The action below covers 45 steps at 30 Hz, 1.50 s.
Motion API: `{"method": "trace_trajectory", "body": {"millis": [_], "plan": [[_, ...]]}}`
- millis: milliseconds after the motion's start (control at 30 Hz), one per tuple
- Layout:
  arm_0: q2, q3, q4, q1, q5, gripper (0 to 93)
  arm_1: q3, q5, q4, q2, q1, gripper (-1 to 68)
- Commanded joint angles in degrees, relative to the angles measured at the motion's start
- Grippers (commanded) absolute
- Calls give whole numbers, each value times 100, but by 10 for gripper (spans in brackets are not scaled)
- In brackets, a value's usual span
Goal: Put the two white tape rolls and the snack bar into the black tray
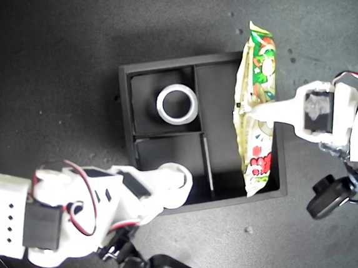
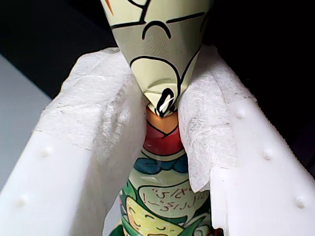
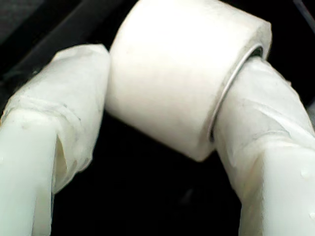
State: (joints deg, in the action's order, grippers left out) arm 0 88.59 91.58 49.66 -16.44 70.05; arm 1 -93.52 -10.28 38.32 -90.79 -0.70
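Overhead exterior view with two wrist views. The black tray (image 1: pixel 126 107) sits mid-tabletop (image 1: pixel 46 51). One tape roll (image 1: pixel 177 104) already lies flat in the small compartment nearer the exterior view's top.

My first hand (image 1: pixel 255 112) reaches in from the exterior view's right and is pressed together on the snack bar (image 1: pixel 259 114) near its middle; the first wrist view shows the padded fingers (image 2: pixel 113 123) pinching the wrapper (image 2: pixel 162 105) into a waist. The bar's long axis runs top to bottom in the exterior view, parallel to the long compartment (image 1: pixel 219 130). It appears tilted on edge along the tray wall on the exterior view's right, its upper end overhanging the tray rim. The long compartment lies toward the exterior view's left of the bar.

My second hand (image 1: pixel 174 183), entering from the exterior view's lower left, pinches the second tape roll (image 3: pixel 187 78) across its flat faces, one finger (image 3: pixel 256 108) against the rim. It hangs at the near edge of the other small compartment (image 1: pixel 168 154).

Judgement: the bar needs shifting toward the exterior view's bottom and left to seat fully, since it is nearly tray-length; the second roll needs only release.
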Motion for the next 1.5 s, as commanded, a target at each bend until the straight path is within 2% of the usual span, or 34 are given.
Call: {"method": "trace_trajectory", "body": {"millis": [0, 233, 333, 367, 433, 467, 500, 700, 833, 900, 967, 1133, 1333, 1467], "plan": [[439, 70, 26, 0, 88, 171, 9, 202, 9, -62, -97, -3], [1222, 554, 26, 70, -53, 234, -176, 299, 18, -53, -149, 17], [1679, 958, 26, 123, 70, 233, -281, 237, 18, -53, -193, 31], [1890, 1169, 35, 141, 158, 230, -308, 229, 62, -53, -185, 75], [2443, 1784, 35, 211, 369, 222, -290, 229, 272, -53, -105, 281], [2769, 2153, 79, 272, 492, 213, -246, 229, 413, -62, -70, 322], [3103, 2540, 123, 360, 615, 197, -202, 229, 563, -62, -26, 322], [5177, 5054, 53, 844, 1090, 10, 387, -360, 1380, -132, 211, 289], [6240, 6126, 44, 870, 1178, 1, 1072, -2689, 2487, -272, 79, 237], [6715, 6539, 53, 879, 1187, 1, 782, -3700, 2426, -659, 44, 164], [7225, 6952, 62, 888, 1204, 1, 132, -4518, 1925, -1318, 88, -2], [8719, 7813, 387, 800, 1336, 1, -1784, -5933, 1055, -2874, 35, -4], [10547, 8525, 1362, 642, 1547, 1, -4386, -6469, 316, -4447, -290, -6], [10538, 8604, 1415, 606, 1573, 1, -6082, -6706, 26, -5766, -457, -6]]}}
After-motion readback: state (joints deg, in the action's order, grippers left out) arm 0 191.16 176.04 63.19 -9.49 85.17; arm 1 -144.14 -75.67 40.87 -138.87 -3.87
